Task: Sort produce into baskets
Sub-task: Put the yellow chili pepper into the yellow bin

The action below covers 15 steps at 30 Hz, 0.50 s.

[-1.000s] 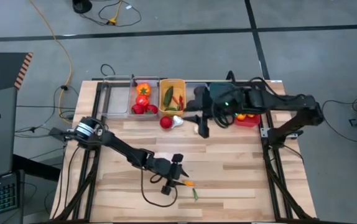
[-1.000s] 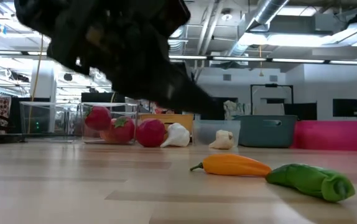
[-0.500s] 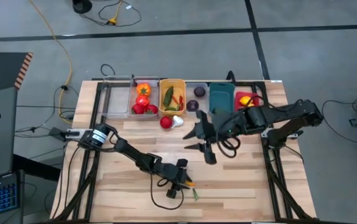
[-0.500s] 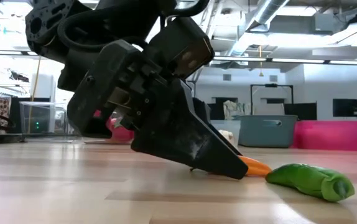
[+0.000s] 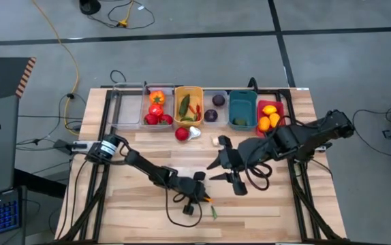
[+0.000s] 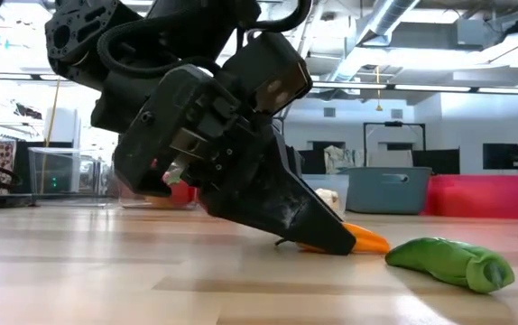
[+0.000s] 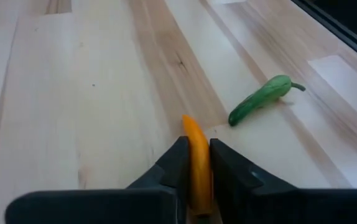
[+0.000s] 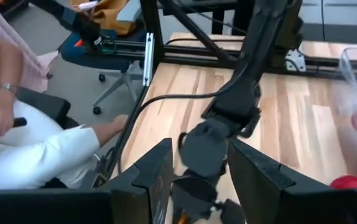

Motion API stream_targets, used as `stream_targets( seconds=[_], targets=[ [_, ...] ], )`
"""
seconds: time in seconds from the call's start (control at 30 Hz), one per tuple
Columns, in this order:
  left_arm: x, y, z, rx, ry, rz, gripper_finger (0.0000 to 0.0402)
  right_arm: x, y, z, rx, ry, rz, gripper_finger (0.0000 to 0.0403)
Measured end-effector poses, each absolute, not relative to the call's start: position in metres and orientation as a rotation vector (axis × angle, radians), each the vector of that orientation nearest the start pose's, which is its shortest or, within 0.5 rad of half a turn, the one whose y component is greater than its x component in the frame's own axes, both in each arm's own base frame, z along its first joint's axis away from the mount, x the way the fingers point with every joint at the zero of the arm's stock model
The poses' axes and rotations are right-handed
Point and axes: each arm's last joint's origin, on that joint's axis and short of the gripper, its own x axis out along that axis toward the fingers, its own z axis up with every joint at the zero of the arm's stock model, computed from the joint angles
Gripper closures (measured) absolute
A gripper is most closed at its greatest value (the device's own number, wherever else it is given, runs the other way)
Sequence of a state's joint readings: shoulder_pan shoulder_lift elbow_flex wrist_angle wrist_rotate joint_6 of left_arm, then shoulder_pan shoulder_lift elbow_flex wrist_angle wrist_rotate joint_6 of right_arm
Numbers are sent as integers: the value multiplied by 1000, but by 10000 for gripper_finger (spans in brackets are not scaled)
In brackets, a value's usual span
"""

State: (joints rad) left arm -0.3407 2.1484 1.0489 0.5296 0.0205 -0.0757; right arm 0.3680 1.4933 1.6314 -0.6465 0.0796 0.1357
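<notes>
An orange chili (image 7: 194, 144) lies on the wood table near its front edge, with my left gripper (image 7: 196, 157) shut on it; in the high view that gripper (image 5: 204, 197) is low at the front middle. A green chili (image 7: 260, 99) lies on the table just beyond, touching nothing. My right gripper (image 5: 225, 170) hangs open above the table's middle with nothing between its fingers. The baskets stand in a row along the far edge: a clear one (image 5: 156, 109) with red tomatoes, an orange-yellow one (image 5: 189, 105), a clear one (image 5: 214, 109) with purple balls, a teal one (image 5: 242, 109) and a red one (image 5: 270, 120). My left gripper pinches the orange chili's near half (image 7: 197, 177) between its two fingers. The fingers slant down from the table's left and lie along the chili, whose pointed end (image 6: 372, 240) juts out past the fingertips. The chili rests on the table.
A loose red tomato (image 5: 181, 134) and two white garlic pieces (image 5: 194, 133) (image 5: 216, 141) lie in front of the baskets. A bare clear basket (image 5: 126, 109) stands at the row's left end. A seated person (image 8: 23, 137) is beyond the table's front edge.
My left gripper has come down to the table at the orange chili, which stays where it lay. My right gripper has swung away from the baskets toward the table's near edge, staying high and open.
</notes>
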Motion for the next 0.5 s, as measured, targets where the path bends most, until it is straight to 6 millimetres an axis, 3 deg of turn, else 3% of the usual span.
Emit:
stream_targets(
  seconds=[0.17, 0.5],
  targets=[
    [385, -125, 98, 31, 602, -321, 358, 293, 120, 410, 108, 568, 242, 223],
    [372, -61, 175, 212, 644, -110, 358, 294, 150, 379, 271, 782, 192, 223]
  ],
)
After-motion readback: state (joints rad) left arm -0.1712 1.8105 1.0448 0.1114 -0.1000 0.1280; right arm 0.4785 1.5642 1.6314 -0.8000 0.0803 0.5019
